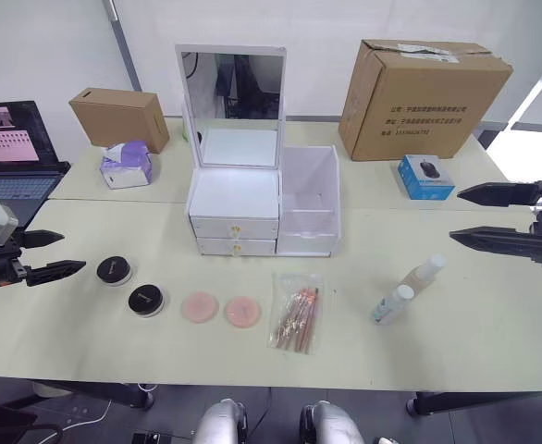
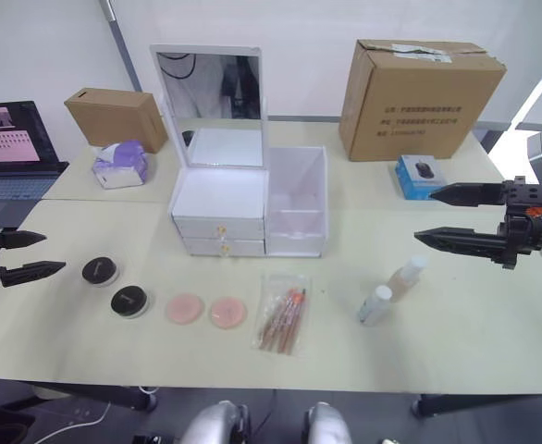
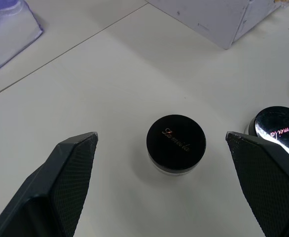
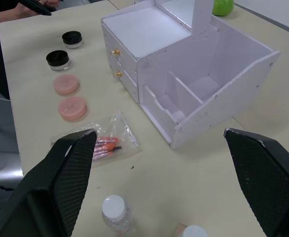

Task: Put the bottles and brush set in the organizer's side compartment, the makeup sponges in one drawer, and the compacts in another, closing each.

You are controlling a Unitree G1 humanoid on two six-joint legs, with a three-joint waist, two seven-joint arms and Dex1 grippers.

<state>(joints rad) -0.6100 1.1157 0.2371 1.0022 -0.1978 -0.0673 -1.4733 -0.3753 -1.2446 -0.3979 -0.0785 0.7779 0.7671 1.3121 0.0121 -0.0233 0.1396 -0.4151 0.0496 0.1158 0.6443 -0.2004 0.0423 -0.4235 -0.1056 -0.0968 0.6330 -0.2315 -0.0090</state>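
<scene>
Both tools agape (nothing held) — left tool, right tool.

The organizer stands in the middle of the table, with its two drawers on the left, one above the other, and its side compartment on the right. A mirror stands up at its back. In front of it lie things in a row. From left to right: two compacts, two makeup sponges, the brush set, and two bottles standing side by side. Behind the organizer, a laptop, a small box and a tissue pack sit to the left. A big box sits to the right, with a little box just in front of it.
</scene>
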